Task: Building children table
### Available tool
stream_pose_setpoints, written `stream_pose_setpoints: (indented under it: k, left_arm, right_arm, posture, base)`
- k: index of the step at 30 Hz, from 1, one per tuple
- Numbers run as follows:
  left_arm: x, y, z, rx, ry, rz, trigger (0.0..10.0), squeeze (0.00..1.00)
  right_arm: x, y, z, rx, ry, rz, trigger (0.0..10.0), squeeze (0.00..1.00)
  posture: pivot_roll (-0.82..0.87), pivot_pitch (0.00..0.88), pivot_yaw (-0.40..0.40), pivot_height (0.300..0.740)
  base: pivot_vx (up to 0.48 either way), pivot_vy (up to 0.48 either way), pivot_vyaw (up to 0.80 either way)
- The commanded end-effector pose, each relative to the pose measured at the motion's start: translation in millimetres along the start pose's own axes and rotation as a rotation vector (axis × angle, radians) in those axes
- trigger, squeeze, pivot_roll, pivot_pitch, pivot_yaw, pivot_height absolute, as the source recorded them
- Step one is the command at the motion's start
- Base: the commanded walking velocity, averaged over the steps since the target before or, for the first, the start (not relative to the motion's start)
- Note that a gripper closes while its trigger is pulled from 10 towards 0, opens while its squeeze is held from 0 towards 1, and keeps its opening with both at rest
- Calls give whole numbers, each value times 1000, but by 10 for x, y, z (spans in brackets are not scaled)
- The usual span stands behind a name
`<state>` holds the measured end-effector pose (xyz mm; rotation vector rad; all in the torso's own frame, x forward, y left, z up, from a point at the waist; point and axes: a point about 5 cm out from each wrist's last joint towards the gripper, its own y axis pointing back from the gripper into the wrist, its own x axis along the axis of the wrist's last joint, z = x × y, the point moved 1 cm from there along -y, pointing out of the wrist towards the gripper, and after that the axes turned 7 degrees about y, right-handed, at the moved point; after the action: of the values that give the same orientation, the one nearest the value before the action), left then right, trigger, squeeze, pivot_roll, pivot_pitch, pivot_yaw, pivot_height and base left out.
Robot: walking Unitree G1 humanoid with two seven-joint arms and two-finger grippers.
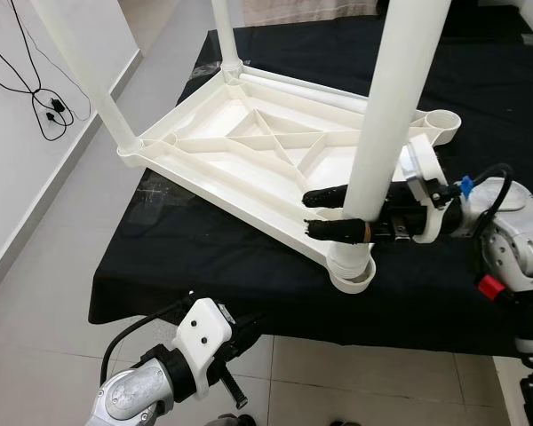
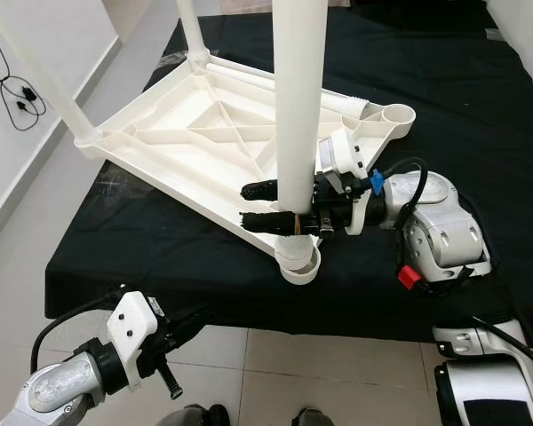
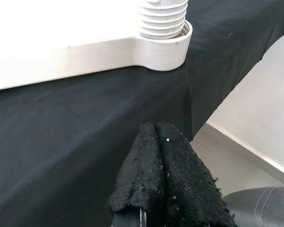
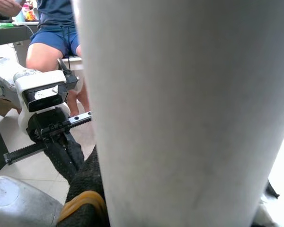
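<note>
A white plastic children's table top (image 1: 249, 155) lies upside down on a black cloth. A white table leg (image 1: 386, 124) stands upright in the near corner socket (image 1: 352, 269); its threaded end (image 3: 163, 19) sits in that socket. My right gripper (image 1: 330, 212) is shut on the leg just above the socket, one finger (image 1: 338, 193) on each side. Two more legs (image 1: 89, 71) stand in the far-left sockets. The far-right socket (image 1: 440, 122) holds nothing. My left gripper (image 3: 161, 179) is shut, low beside the cloth's near edge, holding nothing.
The black cloth (image 1: 204, 257) covers a low platform with its front edge near me. Pale floor tiles (image 1: 44, 293) lie to the left, with a cable (image 1: 35, 93) on the wall. A seated person's legs (image 4: 52, 45) show in the right wrist view.
</note>
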<state>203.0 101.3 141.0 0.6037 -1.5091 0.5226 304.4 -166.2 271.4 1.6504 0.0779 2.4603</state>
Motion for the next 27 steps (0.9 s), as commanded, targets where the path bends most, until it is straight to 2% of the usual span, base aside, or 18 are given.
stream_pose_setpoints:
  k: [1,11,20,27]
  left_arm:
    - [9,23,29,-13,12,19,10000,0]
    - [32,30,31,-24,13,36,10000,0]
    - [34,35,41,-31,8,38,10000,0]
    - [34,34,30,-32,5,37,10000,0]
  right_arm:
    - [-90,18,-47,30,-46,-24,10000,0]
    - [-114,44,-101,46,-83,-12,10000,0]
    - [-194,-30,-147,32,-108,2,10000,0]
    - [-327,-116,-168,-37,-106,-91,10000,0]
  posture:
    - [19,259,86,740]
    - [19,260,90,740]
    - [23,262,89,740]
    - [22,267,91,740]
  base:
    - [0,0,0]
    - [0,0,0]
    - [0,0,0]
    - [0,0,0]
